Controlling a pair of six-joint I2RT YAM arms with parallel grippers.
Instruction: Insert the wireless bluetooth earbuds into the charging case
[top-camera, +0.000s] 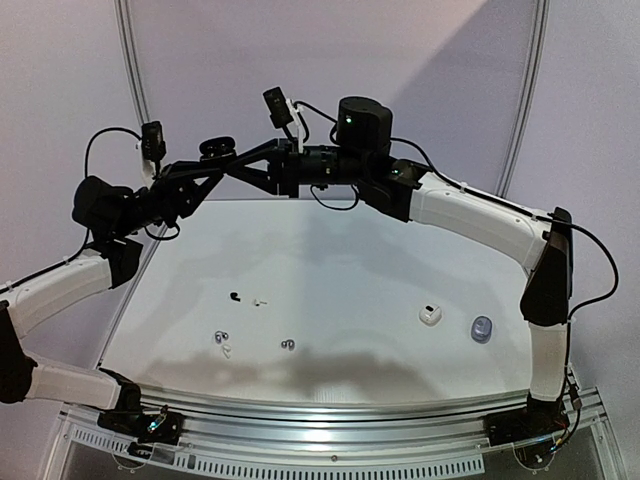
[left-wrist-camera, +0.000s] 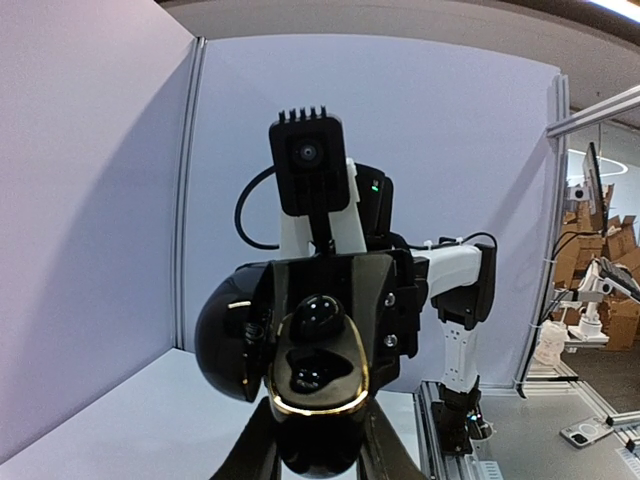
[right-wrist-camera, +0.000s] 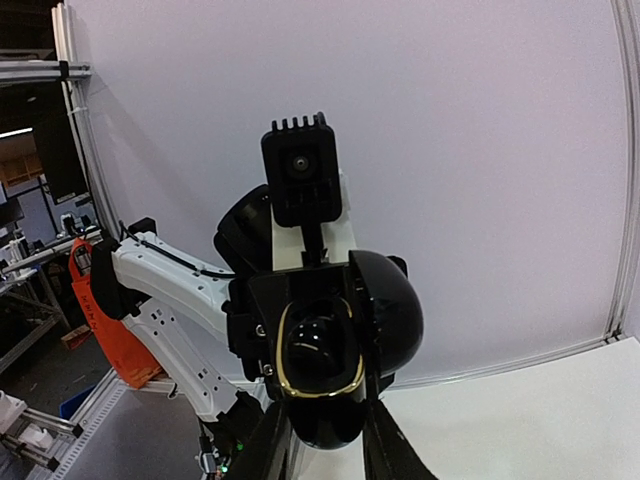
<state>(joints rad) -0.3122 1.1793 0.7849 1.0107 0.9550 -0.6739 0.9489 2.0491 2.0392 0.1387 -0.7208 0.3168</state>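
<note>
Not much is done yet. The shiny black round charging case with a gold rim (left-wrist-camera: 318, 350) is up in the air, high over the white table (top-camera: 380, 260), lid open, between the 2 arms. The left gripper (left-wrist-camera: 320, 455) is clenched on its bottom end. The right gripper (right-wrist-camera: 325, 450) has a finger on each side of it too, but I can't tell if it squeezes. I can't tell if a bud sits inside. The tiny earbuds lie on the table: a black earbud (top-camera: 234, 296) beside a white earbud (top-camera: 260, 300), then silvery earbuds (top-camera: 218, 338) & grey earbuds (top-camera: 288, 344) nearer the arms. A small white case (top-camera: 430, 315) & a bluish round case (top-camera: 481, 329) wait on the right. Most buds, maybe all, are left to put in.
</note>
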